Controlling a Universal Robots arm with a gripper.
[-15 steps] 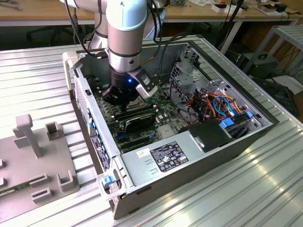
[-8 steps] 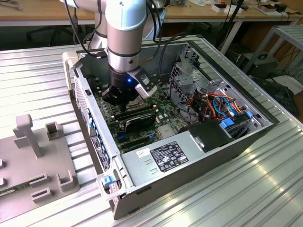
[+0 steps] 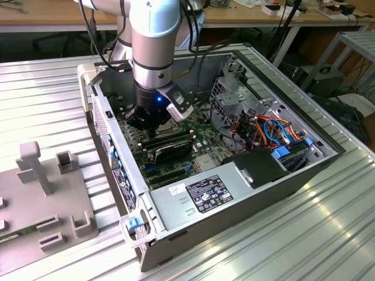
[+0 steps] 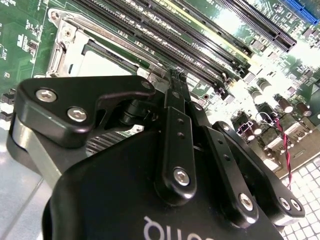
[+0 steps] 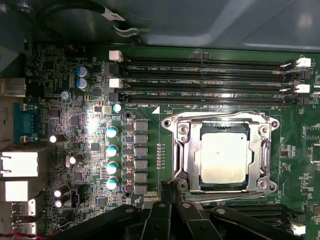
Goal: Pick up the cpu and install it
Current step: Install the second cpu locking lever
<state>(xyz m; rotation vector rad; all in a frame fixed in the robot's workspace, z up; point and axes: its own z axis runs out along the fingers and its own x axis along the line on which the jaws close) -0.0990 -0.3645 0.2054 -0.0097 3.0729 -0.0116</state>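
Black gripper point(image 5: 168, 186) linkage sits closest to the lens in both wrist views; in the first wrist view its two fingertips point(image 5: 164, 187) meet in a point with nothing between them, pressed together and empty. In the second wrist view the same fingers point(image 4: 176, 82) run up as one closed black bar over the board.

Cpu point(image 5: 223, 158): seated flat inside the socket frame point(image 5: 181, 150), silver-grey top facing up, square to the frame on all sides. Closed fingertips lie just beside the frame's near corner, apart from the chip itself. Whether the tips touch the frame or board cannot be told. In the second wrist view the cpu point(image 4: 102, 64) shows as a pale patch inside the metal frame, partly hidden by the gripper body.

Memory slots point(image 5: 205, 80) run in parallel rows along one side of the socket, white latches at their ends. Row of small capacitors point(image 5: 112, 157) stands on the socket's other side, on the green motherboard point(image 5: 80, 130).

Exterior view: arm point(image 3: 153, 35) reaches down into the open computer case point(image 3: 117, 152), gripper point(image 3: 146, 120) low over the board. Power supply point(image 3: 205, 196) lies along the case's near edge. Grey fixture plate point(image 3: 41, 205) rests on the ribbed metal table point(image 3: 281, 234), at the exterior view's left, well apart from the case.
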